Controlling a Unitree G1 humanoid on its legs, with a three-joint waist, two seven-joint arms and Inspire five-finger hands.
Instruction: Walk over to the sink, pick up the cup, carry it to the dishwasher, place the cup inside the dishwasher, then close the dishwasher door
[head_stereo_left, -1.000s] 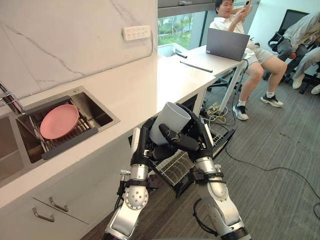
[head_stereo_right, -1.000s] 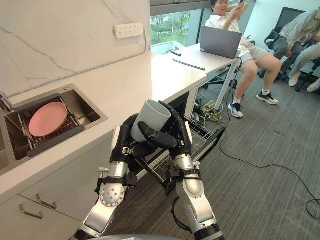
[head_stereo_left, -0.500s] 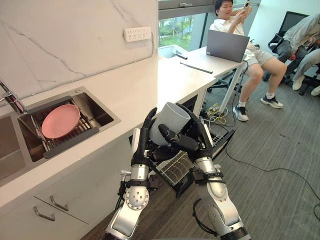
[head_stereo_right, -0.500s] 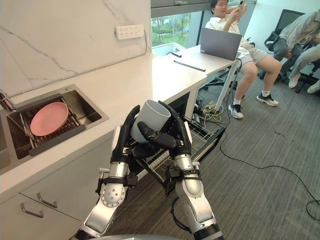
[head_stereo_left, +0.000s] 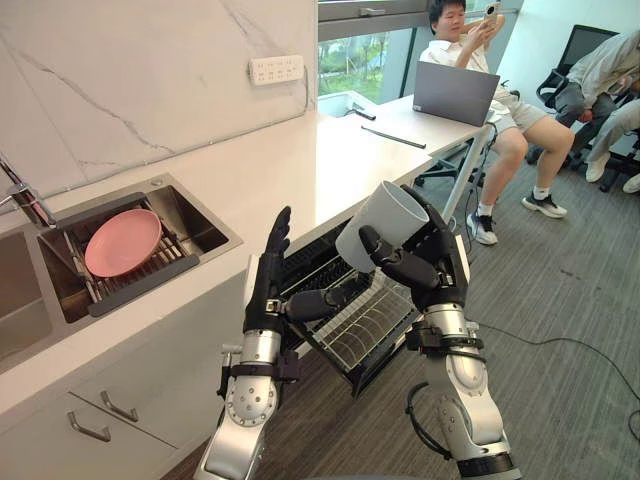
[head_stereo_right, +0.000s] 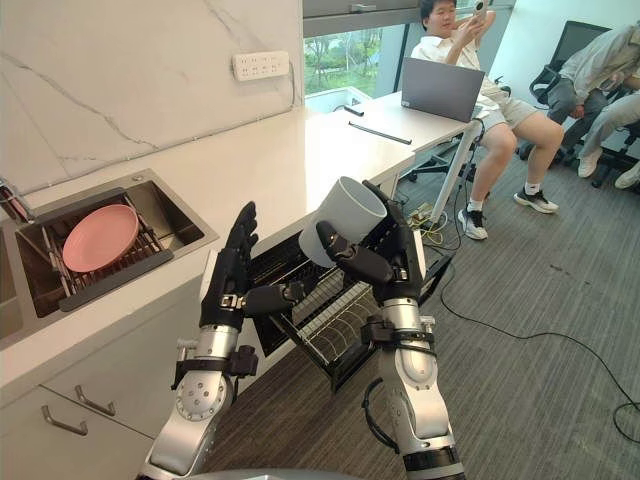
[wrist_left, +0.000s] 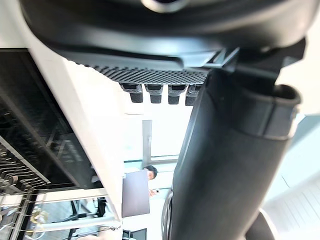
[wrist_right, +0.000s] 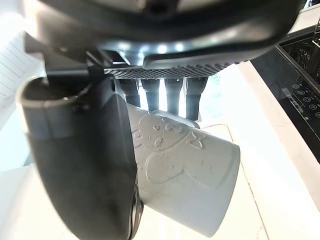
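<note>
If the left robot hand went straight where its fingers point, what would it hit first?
Probably the wall or window behind the white countertop; depth is unclear.

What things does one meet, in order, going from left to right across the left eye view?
Round pink plate → dark left hand, fingers straight → light grey cup, held in the dark right hand → black office chair.
</note>
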